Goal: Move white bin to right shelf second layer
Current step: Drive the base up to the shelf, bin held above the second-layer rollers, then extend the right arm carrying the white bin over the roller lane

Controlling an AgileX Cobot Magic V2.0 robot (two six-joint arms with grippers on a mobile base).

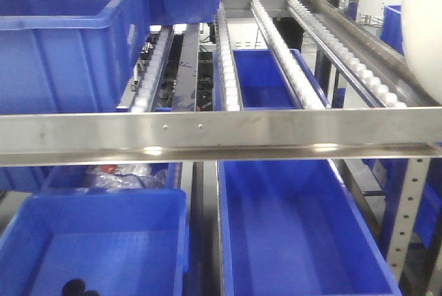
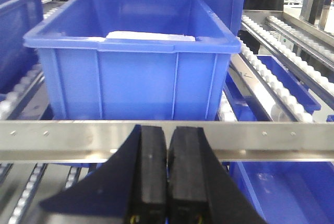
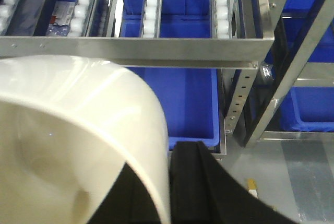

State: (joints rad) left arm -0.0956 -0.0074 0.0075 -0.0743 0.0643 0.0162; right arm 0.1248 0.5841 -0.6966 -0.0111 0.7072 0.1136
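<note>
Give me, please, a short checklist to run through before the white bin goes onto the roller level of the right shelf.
1. Right pincer clamped on the white bin wall: ok.
2. Bin raised to the right shelf second layer: ok; it hangs at the right edge, beside the rails.
3. Landing lane free of crates: ok; the blue crate sits on the left lane.
4. Bin bottom clears the front bar: cannot tell.
5. Left pincer shut, empty, out of the way: ok.

The white bin (image 3: 78, 130) is smooth, glossy plastic; the shelf's front bar (image 1: 207, 134) is brushed, shiny steel; the blue crates (image 2: 135, 72) are matt plastic.
</note>
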